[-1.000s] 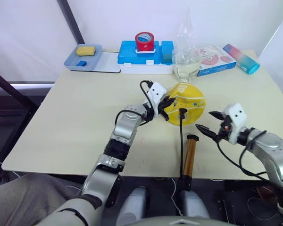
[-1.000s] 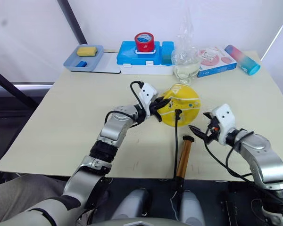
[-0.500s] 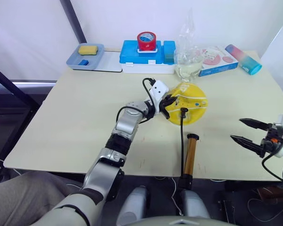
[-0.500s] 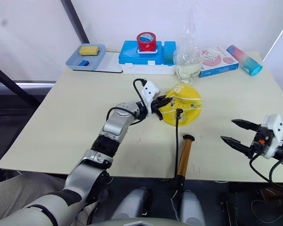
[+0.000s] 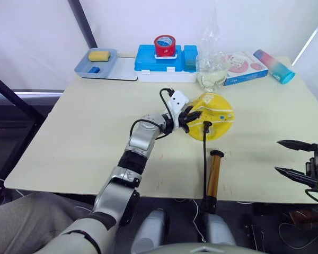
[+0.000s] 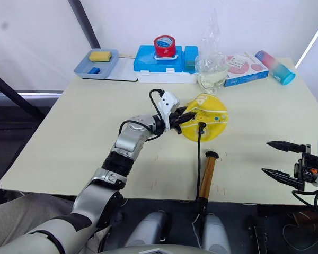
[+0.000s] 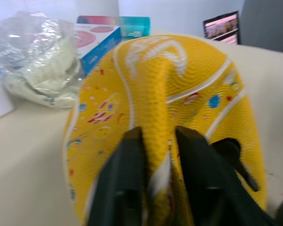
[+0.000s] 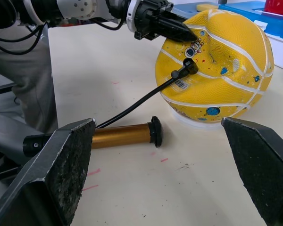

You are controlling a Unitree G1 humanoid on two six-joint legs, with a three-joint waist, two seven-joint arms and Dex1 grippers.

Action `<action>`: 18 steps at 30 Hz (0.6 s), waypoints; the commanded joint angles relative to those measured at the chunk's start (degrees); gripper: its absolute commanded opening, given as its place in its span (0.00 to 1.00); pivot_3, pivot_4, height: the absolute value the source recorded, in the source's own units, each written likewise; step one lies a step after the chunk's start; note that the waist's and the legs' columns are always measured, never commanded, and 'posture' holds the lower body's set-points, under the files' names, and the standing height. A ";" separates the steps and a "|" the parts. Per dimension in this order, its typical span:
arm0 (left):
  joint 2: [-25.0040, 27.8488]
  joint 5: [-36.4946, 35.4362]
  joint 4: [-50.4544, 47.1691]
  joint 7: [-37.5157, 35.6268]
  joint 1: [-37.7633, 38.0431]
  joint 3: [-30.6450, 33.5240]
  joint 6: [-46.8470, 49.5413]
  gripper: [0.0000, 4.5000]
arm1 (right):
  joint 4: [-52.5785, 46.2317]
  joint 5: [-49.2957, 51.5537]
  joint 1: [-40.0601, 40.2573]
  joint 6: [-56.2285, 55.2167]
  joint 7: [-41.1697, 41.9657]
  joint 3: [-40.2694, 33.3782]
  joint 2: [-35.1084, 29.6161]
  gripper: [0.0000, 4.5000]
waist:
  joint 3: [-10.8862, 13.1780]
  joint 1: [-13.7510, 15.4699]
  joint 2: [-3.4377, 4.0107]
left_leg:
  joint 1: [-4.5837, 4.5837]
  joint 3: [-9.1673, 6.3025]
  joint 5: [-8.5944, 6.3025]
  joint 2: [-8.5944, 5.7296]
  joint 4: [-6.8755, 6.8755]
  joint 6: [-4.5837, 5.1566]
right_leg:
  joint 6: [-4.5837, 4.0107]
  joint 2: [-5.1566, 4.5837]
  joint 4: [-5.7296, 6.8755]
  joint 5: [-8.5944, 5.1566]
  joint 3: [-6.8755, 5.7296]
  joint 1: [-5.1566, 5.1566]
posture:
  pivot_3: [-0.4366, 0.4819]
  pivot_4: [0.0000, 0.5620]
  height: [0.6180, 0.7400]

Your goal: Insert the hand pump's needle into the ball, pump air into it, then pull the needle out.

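Note:
The yellow ball (image 5: pixel 211 115) lies limp mid-table, leaning up on its edge. My left gripper (image 5: pixel 191 117) is shut on a fold of the ball's left side; in the left wrist view both black fingers (image 7: pixel 127 183) pinch yellow rubber (image 7: pixel 170 94). The needle's black fitting (image 5: pixel 206 125) sits against the ball's front, and the metal tip is hidden. A black hose (image 5: pixel 204 153) runs down from it past the copper hand pump (image 5: pixel 214 173), which lies near the table's front edge. My right gripper (image 5: pixel 277 155) hangs open at the far right, well away from the pump.
Along the back stand a grey tray (image 5: pixel 82 67) with a yellow sponge (image 5: pixel 98 55), a blue box (image 5: pixel 164 62) with a red tape roll (image 5: pixel 164 46), a clear plastic bag (image 5: pixel 211 69), a flat box (image 5: pixel 244 67) and a pink-teal bottle (image 5: pixel 273 66).
My right gripper has drawn back to the right, from beside the pump to the table's right front edge, staying open. The left gripper keeps its hold on the ball.

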 commanded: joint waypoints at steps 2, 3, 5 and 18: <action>0.15 -1.68 -3.89 -1.09 1.17 -0.22 1.75 0.78 | 0.69 1.04 0.23 -2.21 0.37 -1.35 -0.40 1.00 | 0.12 -0.09 0.06 | 0.00 0.01 0.00 0.00 -0.01 0.00 | -0.01 0.00 0.00 0.00 0.02 -0.01 | 0.48 0.27 1.00; 0.51 -2.21 -5.30 -1.09 1.38 0.28 2.29 0.89 | 0.77 0.95 0.03 -2.73 0.36 -1.52 0.17 1.00 | 0.15 -0.11 0.08 | 0.00 0.01 0.00 0.00 -0.01 0.00 | -0.01 0.00 0.00 0.00 0.03 -0.02 | 0.48 0.27 1.00; 1.19 -3.22 -7.99 -1.07 1.75 1.06 3.62 0.99 | 0.76 0.85 -0.05 -3.28 0.36 -1.50 0.80 1.00 | 0.32 -0.29 0.10 | 0.00 0.03 0.00 0.01 -0.02 0.00 | -0.01 0.01 0.00 0.00 0.05 -0.03 | 0.48 0.27 1.00; 17.66 -13.56 -33.71 -8.34 14.27 5.75 18.85 0.99 | -0.71 1.95 0.07 -4.63 0.37 0.48 0.92 1.00 | 0.75 -2.17 0.23 | 0.08 0.35 -0.01 0.09 -0.14 0.00 | -0.28 0.08 0.15 0.14 0.46 -0.22 | 0.48 0.27 1.00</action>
